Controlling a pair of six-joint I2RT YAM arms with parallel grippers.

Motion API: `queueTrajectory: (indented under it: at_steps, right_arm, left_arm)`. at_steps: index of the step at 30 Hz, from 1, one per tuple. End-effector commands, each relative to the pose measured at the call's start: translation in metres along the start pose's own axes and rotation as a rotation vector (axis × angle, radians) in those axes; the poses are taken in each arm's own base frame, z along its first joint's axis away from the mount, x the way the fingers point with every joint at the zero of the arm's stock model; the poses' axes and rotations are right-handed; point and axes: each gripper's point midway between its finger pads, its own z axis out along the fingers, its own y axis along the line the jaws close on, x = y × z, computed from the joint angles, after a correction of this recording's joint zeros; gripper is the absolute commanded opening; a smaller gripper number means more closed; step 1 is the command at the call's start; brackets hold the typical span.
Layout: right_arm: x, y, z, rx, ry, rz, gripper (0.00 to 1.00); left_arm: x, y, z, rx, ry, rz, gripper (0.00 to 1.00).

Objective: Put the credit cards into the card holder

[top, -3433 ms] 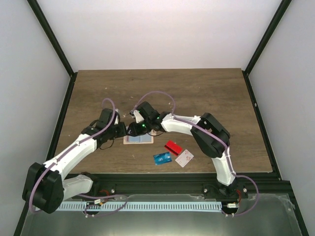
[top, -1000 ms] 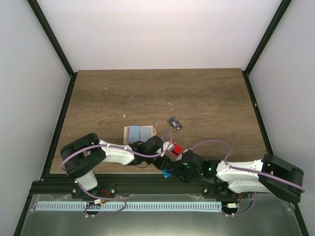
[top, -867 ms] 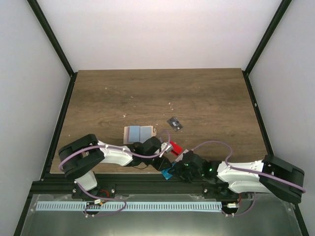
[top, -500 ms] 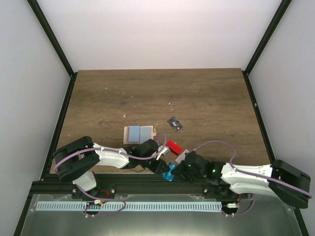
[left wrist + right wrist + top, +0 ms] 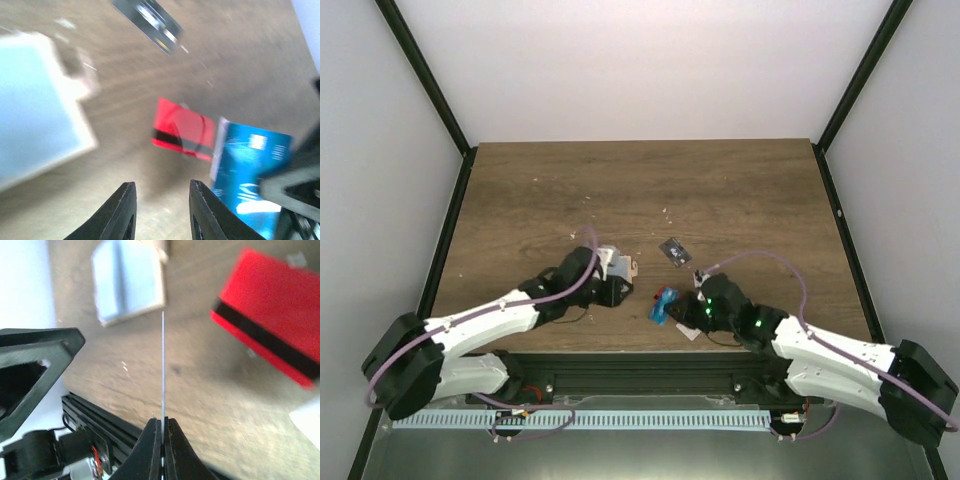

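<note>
My right gripper (image 5: 677,308) is shut on the blue card (image 5: 663,305) and holds it on edge above the table; in the right wrist view (image 5: 163,421) the card (image 5: 163,365) shows as a thin line. The blue card (image 5: 247,170) also shows in the left wrist view. The red card (image 5: 272,337) lies flat beyond it. My left gripper (image 5: 612,291) is open and empty (image 5: 162,210), just near of the card holder (image 5: 617,263). The holder (image 5: 35,100) lies flat and looks pale blue with a beige tab. A dark card (image 5: 674,250) lies further back.
A white card (image 5: 688,331) lies under the right gripper near the table's front edge. The black frame rail (image 5: 650,365) runs along the near edge. The red card (image 5: 182,129) sits below the blue card.
Both grippers have moved from the front edge further onto the table. The right one has lifted the blue card up on edge. The left one has swung back left to the holder.
</note>
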Motion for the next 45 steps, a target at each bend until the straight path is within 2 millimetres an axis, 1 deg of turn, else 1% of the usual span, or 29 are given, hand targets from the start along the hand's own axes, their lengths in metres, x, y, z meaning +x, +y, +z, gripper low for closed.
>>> queueTrajectory:
  at_steps: [1,4,6,8,11,13,15,18,22,27,33,40,45]
  right_arm:
    - [-0.034,0.056,-0.005,-0.135,-0.043,-0.23,0.01]
    - [-0.049,0.087,0.003,-0.206,-0.043,-0.298,0.01]
    - [-0.057,0.104,0.016,-0.228,-0.036,-0.34,0.01]
    - [-0.064,0.115,0.033,-0.241,-0.021,-0.363,0.01]
    - [-0.074,0.117,0.059,-0.244,0.015,-0.362,0.01]
    - [-0.087,0.12,0.074,-0.245,0.03,-0.368,0.01]
    - [-0.093,0.115,0.09,-0.243,0.066,-0.361,0.01]
    - [-0.1,0.111,0.106,-0.267,0.108,-0.346,0.01]
    - [-0.102,0.101,0.125,-0.278,0.157,-0.32,0.01]
    - [-0.101,0.094,0.139,-0.29,0.198,-0.292,0.01]
    - [-0.102,0.086,0.147,-0.295,0.215,-0.263,0.01]
    - [-0.1,0.08,0.156,-0.311,0.239,-0.229,0.01]
    - [-0.099,0.08,0.16,-0.329,0.256,-0.21,0.01]
  left_arm:
    - [-0.029,0.071,-0.032,-0.284,-0.11,-0.089,0.32]
    - [-0.046,0.107,-0.048,-0.382,-0.165,-0.148,0.32]
    - [-0.053,0.127,-0.055,-0.428,-0.186,-0.185,0.32]
    - [-0.058,0.144,-0.06,-0.464,-0.204,-0.217,0.32]
    - [-0.063,0.17,-0.066,-0.517,-0.209,-0.267,0.3]
    - [-0.063,0.187,-0.068,-0.537,-0.201,-0.304,0.28]
    - [-0.061,0.2,-0.068,-0.547,-0.19,-0.331,0.26]
    - [-0.056,0.215,-0.065,-0.554,-0.172,-0.36,0.24]
    - [-0.048,0.226,-0.057,-0.549,-0.135,-0.38,0.2]
    - [-0.041,0.229,-0.045,-0.522,-0.096,-0.388,0.18]
    - [-0.034,0.231,-0.037,-0.509,-0.068,-0.393,0.17]
    - [-0.032,0.231,-0.033,-0.496,-0.057,-0.394,0.17]
    - [-0.03,0.231,-0.031,-0.484,-0.046,-0.398,0.17]
